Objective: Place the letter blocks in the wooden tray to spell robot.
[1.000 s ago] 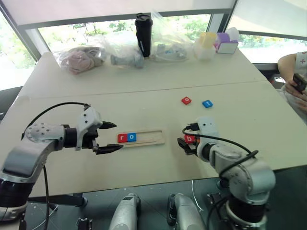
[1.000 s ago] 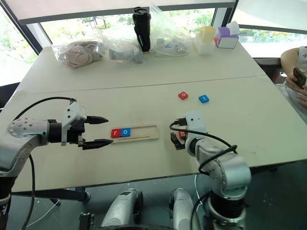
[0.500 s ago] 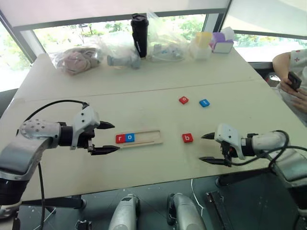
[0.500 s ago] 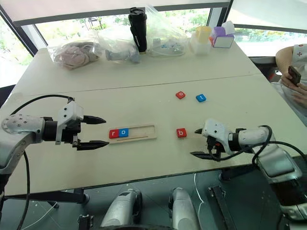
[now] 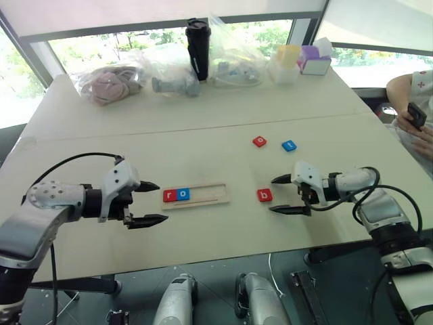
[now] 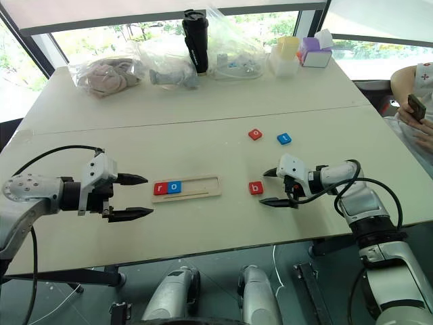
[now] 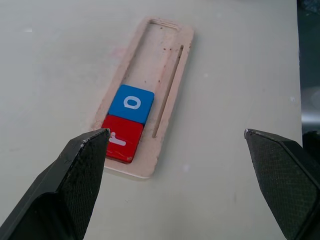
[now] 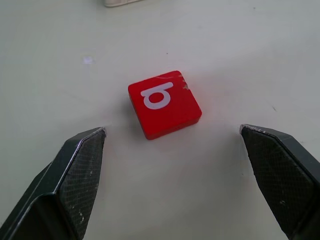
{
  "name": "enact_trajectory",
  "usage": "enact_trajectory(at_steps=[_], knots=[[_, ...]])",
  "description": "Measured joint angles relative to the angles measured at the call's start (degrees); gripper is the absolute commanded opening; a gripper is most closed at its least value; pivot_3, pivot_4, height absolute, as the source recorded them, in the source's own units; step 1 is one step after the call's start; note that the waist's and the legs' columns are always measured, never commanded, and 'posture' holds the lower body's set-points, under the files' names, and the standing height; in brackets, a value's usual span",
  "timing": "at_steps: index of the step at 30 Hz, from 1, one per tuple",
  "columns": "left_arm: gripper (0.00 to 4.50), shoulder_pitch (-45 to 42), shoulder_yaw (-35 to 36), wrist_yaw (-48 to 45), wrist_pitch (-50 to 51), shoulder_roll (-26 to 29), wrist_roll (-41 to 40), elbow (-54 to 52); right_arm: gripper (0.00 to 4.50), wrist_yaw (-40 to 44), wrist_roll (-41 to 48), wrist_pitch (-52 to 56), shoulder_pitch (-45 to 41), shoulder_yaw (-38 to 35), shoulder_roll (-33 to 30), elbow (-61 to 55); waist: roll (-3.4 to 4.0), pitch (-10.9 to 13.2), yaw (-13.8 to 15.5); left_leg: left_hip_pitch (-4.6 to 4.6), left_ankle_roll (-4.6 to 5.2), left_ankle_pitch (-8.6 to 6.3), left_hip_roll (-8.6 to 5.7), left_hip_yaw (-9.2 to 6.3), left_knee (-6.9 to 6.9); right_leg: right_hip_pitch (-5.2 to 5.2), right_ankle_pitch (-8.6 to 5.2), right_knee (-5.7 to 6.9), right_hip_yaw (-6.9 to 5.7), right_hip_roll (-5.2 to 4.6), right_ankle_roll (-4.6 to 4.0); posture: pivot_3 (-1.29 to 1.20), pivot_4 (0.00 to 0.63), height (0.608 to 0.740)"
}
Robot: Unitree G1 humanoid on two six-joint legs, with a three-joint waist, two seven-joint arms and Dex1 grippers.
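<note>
The right claw [image 5: 282, 194] has swung toward the red b block [image 5: 264, 195], released; the left claw [image 5: 154, 202] gapes empty. The wooden tray [image 5: 213, 194] holds r [image 5: 170, 196] and o [image 5: 183, 194].

Five letter blocks [image 5: 264, 195], three red and two blue, plus one wooden tray [image 5: 210, 196].

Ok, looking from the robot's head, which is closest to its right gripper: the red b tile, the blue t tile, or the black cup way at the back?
From the right gripper:
1. Red b tile, right beside its open fingers, toward the wooden tray.
2. Blue t tile, farther back on the table.
3. Black cup, far back by the window.
</note>
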Motion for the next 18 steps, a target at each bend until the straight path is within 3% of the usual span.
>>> enact_trajectory(at_steps=[4, 5, 10, 18], knots=[[4.50, 0.1, 0.0, 0.5, 0.0, -0.1, 0.0, 0.0, 1.46, 1.3, 0.2, 0.0, -0.8, 0.4, 1.5, 0.9, 0.00, 0.0, 0.3, 0.01, 0.00, 0.00, 0.07, -0.01, -0.01, 0.00, 0.02, 0.01, 0.01, 0.10, -0.04, 0.00, 0.150, 0.740], [4.50, 0.1, 0.0, 0.5, 0.0, -0.1, 0.0, 0.0, 1.13, 1.6, 0.2, 0.0, -0.9, 0.4, 1.5, 0.9, 0.00, 0.0, 0.4, 0.00, 0.00, 0.00, 0.07, -0.02, -0.01, 0.00, 0.02, 0.01, 0.01, 0.12, -0.04, 0.00, 0.150, 0.740], [4.50, 0.4, 0.0, 0.5, -0.2, -0.1, 0.0, 0.0, 1.15, 2.0, 1.0, 2.1, -1.0, 0.3, 1.7, -0.2, 0.01, 0.0, 0.3, 0.00, -0.01, 0.01, 0.07, 0.01, -0.01, -0.01, 0.04, 0.01, 0.04, 0.12, -0.04, 0.00, 0.150, 0.740], [4.50, 1.4, 1.4, 0.4, -0.4, 0.4, 0.0, 0.3, 1.15, -1.0, 3.8, 12.8, -6.8, 1.1, 5.8, -14.4, 0.01, 0.0, 0.2, 0.08, -0.01, 0.00, 0.21, -0.01, -0.03, -0.05, 0.06, 0.08, 0.04, 0.29, -0.12, 0.00, 0.150, 0.740]])
